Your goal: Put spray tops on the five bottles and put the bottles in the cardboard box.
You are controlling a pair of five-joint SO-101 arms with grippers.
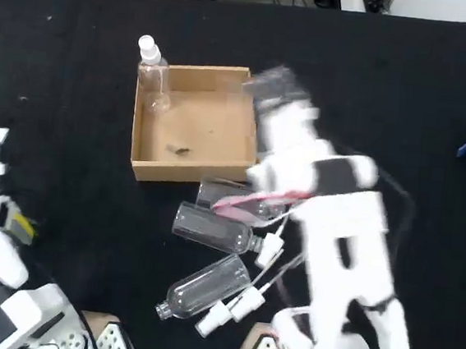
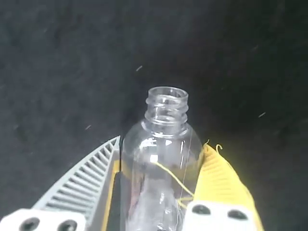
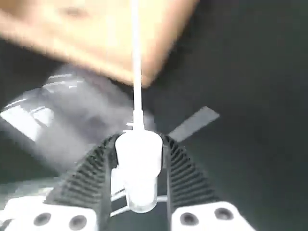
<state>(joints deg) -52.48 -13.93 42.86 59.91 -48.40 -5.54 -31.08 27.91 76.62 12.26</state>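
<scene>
One capped bottle [image 1: 154, 80] appears to stand in the upper-left corner of the cardboard box [image 1: 190, 172]. Three uncapped bottles [image 1: 211, 228] lie on the table [image 1: 62, 59] just below the box, with loose spray tops [image 1: 233, 306] beside them. The left gripper [image 2: 163, 144] pinches a fifth, open-necked bottle [image 2: 161, 163] and the right gripper [image 3: 138, 140] pinches a spray top [image 3: 138, 166]; judged status is one of five done, four left to cap and box.

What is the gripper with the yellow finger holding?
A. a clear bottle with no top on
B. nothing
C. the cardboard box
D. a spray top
A: the left gripper is shut on a clear bottle whose threaded neck is open and bare.
</scene>
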